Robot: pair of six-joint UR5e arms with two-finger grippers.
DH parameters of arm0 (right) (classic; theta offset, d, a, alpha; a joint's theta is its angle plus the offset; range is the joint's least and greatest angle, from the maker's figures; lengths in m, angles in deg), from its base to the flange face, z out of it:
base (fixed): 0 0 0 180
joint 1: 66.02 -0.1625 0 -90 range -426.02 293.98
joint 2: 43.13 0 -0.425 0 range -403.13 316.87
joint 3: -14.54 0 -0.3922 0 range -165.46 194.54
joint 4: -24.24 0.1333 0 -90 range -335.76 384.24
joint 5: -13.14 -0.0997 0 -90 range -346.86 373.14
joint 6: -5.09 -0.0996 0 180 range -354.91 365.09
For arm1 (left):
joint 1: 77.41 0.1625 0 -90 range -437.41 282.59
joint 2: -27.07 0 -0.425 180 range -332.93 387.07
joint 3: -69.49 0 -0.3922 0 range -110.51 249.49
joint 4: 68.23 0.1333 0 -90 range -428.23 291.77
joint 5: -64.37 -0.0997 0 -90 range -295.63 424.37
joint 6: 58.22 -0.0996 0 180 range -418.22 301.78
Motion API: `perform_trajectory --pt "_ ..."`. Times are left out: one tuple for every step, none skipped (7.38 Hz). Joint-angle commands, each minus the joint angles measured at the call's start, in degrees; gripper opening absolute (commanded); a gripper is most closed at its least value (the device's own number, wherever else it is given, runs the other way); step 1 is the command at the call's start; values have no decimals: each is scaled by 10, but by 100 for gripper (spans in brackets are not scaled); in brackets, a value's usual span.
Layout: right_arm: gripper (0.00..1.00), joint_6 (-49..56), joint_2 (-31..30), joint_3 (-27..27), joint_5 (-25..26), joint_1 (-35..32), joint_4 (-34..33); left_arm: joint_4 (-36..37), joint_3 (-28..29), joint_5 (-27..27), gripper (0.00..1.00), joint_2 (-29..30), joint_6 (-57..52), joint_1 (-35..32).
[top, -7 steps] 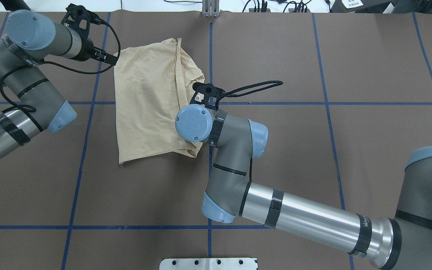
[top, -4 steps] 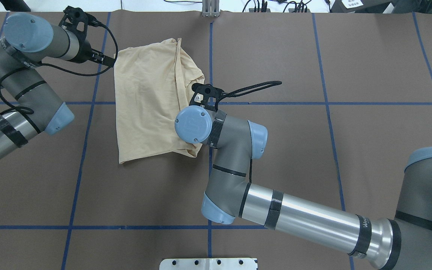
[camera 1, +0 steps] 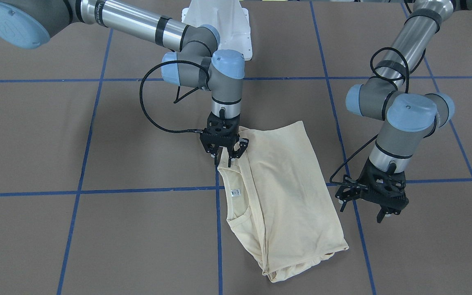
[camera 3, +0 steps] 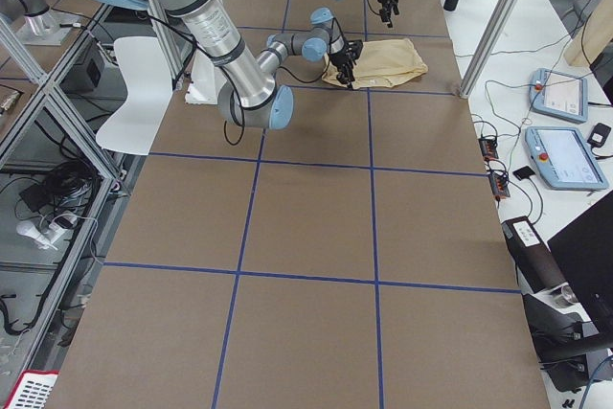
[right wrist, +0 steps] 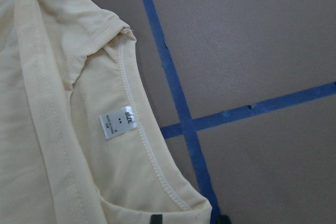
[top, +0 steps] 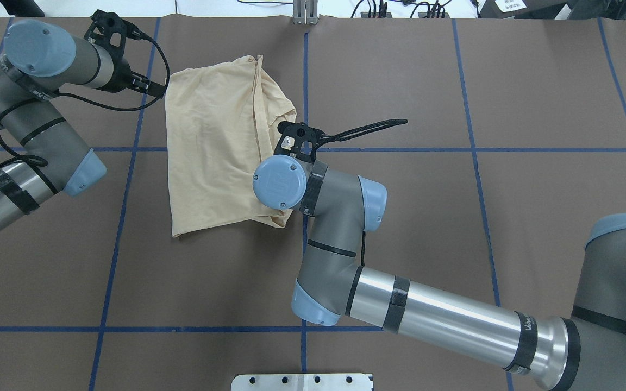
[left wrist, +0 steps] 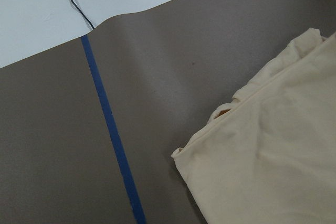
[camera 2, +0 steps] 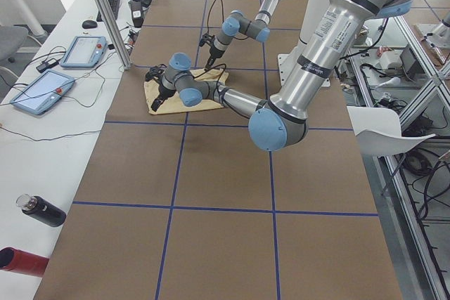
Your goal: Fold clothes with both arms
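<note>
One cream shirt [top: 215,146] near the surface's [top: 508,81] far edge, left tool [camera 1: 361,209] wide beside it, right tool [camera 1: 225,157] parted at its collar.

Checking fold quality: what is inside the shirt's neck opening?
A small white label sits on the inner collar of the T-shirt, with plain cream fabric around it. Deeper inside, the folded layers cover everything.
</note>
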Motion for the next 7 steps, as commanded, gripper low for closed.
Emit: perform_trajectory --pt "32 -2 0 -1 0 0 0 0 -1 0 100 -2 0 0" --pt "32 -2 0 -4 0 0 0 0 -1 0 100 -1 0 0" --pt "32 -1 -1 -4 0 0 0 0 -1 0 100 -2 0 0" --pt "29 -1 0 -4 0 0 0 0 -1 0 100 -2 0 0" --pt "9 0 0 -4 0 0 0 0 -1 0 100 -2 0 0" --pt "0 -2 0 -4 0 0 0 0 -1 0 100 -1 0 0" --pt "0 0 0 -4 0 0 0 0 -1 0 100 -1 1 0"
